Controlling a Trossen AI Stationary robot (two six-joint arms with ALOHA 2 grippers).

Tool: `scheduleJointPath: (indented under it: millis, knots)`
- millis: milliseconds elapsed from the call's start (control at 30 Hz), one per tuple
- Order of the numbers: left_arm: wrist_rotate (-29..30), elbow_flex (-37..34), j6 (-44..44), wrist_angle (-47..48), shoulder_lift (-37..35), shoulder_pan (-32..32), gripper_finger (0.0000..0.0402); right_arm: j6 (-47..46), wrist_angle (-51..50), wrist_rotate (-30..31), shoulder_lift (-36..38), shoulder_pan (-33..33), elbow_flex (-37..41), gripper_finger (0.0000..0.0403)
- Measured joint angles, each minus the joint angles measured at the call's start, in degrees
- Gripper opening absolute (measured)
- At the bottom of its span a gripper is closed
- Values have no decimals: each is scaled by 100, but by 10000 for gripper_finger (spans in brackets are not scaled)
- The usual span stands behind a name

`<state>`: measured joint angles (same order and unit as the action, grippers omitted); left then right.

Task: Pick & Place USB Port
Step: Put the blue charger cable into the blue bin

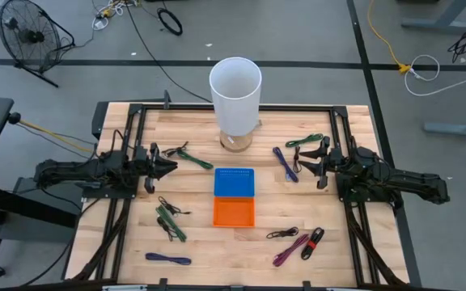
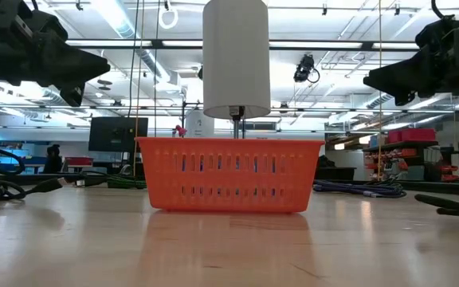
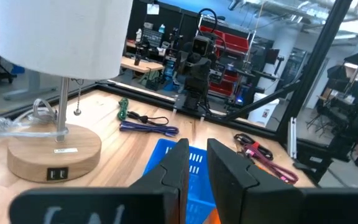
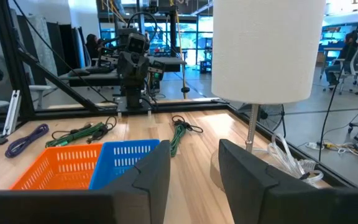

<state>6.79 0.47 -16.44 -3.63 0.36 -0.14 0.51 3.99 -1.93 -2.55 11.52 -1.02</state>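
Note:
Several bundled USB cables lie flat on the wooden table: a green one [image 1: 188, 155], a green one [image 1: 171, 222], a black one [image 1: 172, 207] and a purple one [image 1: 168, 259] on the left; a purple one [image 1: 285, 164], a green one [image 1: 304, 141], a black one [image 1: 281, 234], a magenta one [image 1: 290, 250] and a red-black one [image 1: 312, 242] on the right. A blue basket [image 1: 234, 182] and an orange basket [image 1: 234, 212] sit mid-table. My left gripper [image 1: 168, 166] [image 3: 195, 163] hovers left of the baskets with a narrow gap. My right gripper [image 1: 302, 166] [image 4: 194, 165] hovers to their right, open. Both hold nothing.
A lamp with a white shade [image 1: 235, 85] stands on a round wooden base [image 3: 53, 155] at the far middle of the table, behind the blue basket. A clear cord [image 3: 17, 121] lies by the base. A black frame [image 1: 217, 107] runs along the table edges.

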Motion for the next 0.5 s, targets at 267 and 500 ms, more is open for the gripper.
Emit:
scheduleJointPath:
  millis: [267, 500]
  knots:
    - [0, 0, -123, 0, 0, 1, 60, 9, 867, 202, 0, -1, 0, 137]
    - [4, 0, -372, -12, 0, 1, 60, -176, 1709, 1657, -236, 112, -80, 137]
